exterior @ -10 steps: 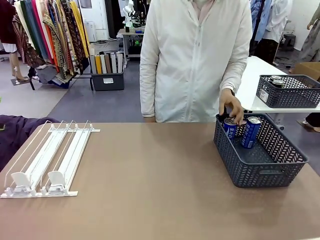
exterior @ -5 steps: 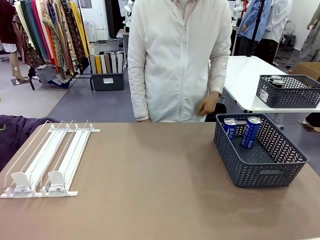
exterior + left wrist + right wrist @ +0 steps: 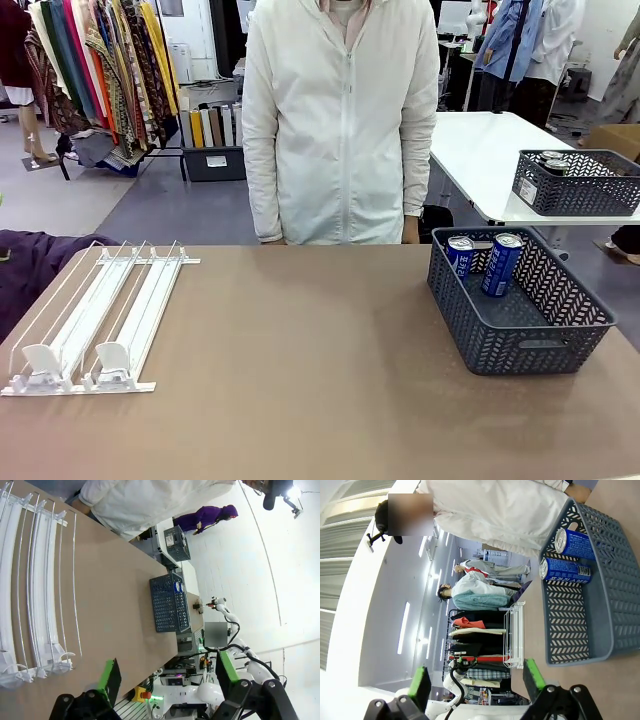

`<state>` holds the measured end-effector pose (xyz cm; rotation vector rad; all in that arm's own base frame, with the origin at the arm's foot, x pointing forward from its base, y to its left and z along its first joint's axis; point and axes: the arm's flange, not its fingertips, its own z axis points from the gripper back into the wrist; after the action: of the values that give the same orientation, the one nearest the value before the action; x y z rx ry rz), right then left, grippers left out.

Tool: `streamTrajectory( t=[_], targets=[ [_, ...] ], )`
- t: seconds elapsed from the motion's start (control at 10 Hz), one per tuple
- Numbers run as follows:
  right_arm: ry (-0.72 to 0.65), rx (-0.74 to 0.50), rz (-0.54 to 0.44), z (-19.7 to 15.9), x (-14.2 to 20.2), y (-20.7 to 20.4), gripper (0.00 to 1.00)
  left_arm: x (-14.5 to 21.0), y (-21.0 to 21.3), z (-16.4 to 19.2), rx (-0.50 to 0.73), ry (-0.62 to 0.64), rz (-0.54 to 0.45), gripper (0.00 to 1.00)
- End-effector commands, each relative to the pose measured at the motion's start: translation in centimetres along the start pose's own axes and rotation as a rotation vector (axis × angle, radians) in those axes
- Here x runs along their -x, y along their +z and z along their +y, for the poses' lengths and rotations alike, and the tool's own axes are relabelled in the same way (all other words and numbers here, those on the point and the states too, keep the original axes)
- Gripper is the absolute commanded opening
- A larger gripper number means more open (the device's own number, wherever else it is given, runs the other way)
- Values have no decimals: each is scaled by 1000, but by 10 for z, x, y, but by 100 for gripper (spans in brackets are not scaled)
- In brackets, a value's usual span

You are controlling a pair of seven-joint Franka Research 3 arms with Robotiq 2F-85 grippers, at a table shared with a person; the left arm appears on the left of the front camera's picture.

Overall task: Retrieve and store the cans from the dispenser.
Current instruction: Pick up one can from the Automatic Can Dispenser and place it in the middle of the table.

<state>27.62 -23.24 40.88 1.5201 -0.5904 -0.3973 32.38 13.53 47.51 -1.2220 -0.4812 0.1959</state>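
The dispenser [image 3: 95, 315] lies on the counter [image 3: 300, 370] with its lanes bare and its white pusher tabs [image 3: 75, 360] sprung to the near end. Two blue cans [image 3: 485, 262] stand tilted in the far corner of the grey basket [image 3: 520, 305], and the person [image 3: 340, 120] stands at the far edge with arms down. By the look of it the retrieving is done and the storing step is at or near its close.

The left end effector [image 3: 165, 680] hangs above the counter with its green pads spread wide and nothing between them. From it, the dispenser runs just ahead and to one side, its tab end nearest; the basket sits well beyond, farther along the counter. The right end effector [image 3: 476, 681] is likewise wide and empty. The basket lies ahead of it and off to the side, the cans at the basket's far end, and the dispenser shows much farther off.

If any work is left, the next move likely calls for a fresh can in the lanes, or for the arms to hold clear.
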Motion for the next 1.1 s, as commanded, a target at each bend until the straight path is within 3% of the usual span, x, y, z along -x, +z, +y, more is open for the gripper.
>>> streamTrajectory(
  t=[0.0, 1.0],
  targets=[
    [-5, 2, 12, 4, 1, 1, 100, 0, -1, -3, 21, 6, -12, 100],
    [-5, 2, 12, 4, 1, 1, 100, 0, -1, -3, 21, 6, -12, 100]
  ],
)
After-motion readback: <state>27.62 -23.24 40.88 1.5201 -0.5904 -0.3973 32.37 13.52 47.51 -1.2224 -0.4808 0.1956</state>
